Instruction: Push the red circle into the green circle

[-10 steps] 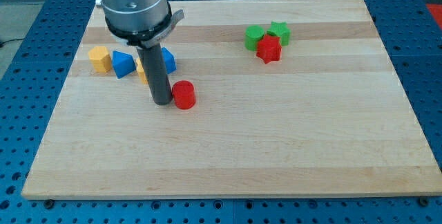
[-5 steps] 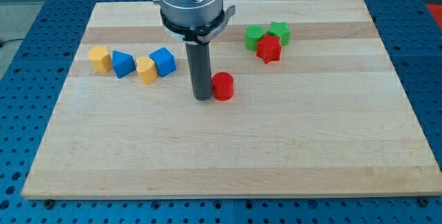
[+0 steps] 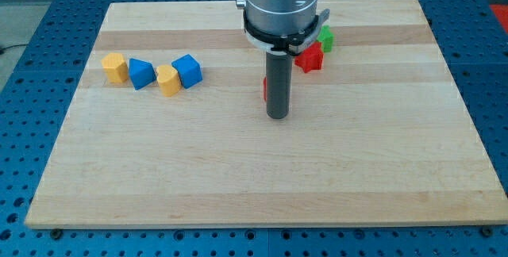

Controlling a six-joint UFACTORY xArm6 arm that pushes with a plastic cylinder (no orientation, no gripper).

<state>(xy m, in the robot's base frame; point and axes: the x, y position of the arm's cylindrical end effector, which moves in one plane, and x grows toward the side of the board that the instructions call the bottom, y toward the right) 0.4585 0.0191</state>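
Observation:
My tip (image 3: 277, 116) rests on the wooden board (image 3: 254, 178) near its middle. The red circle (image 3: 265, 89) is almost wholly hidden behind the rod; only a thin red sliver shows at the rod's left edge. The green circle is hidden behind the arm's body. A red star-like block (image 3: 311, 58) and a green star-like block (image 3: 326, 38) show just right of the arm, at the view's upper right of my tip.
At the view's left stand a yellow block (image 3: 114, 68), a blue block (image 3: 140, 74), a yellow heart-like block (image 3: 167, 81) and a blue cube (image 3: 187, 70) in a row. The board's edges drop to a blue perforated table (image 3: 32, 67).
My tip has moved to the view's right, pushing the red circle along. The red circle, earlier on the rod's right, is now mostly hidden behind it. The arm now covers the green circle.

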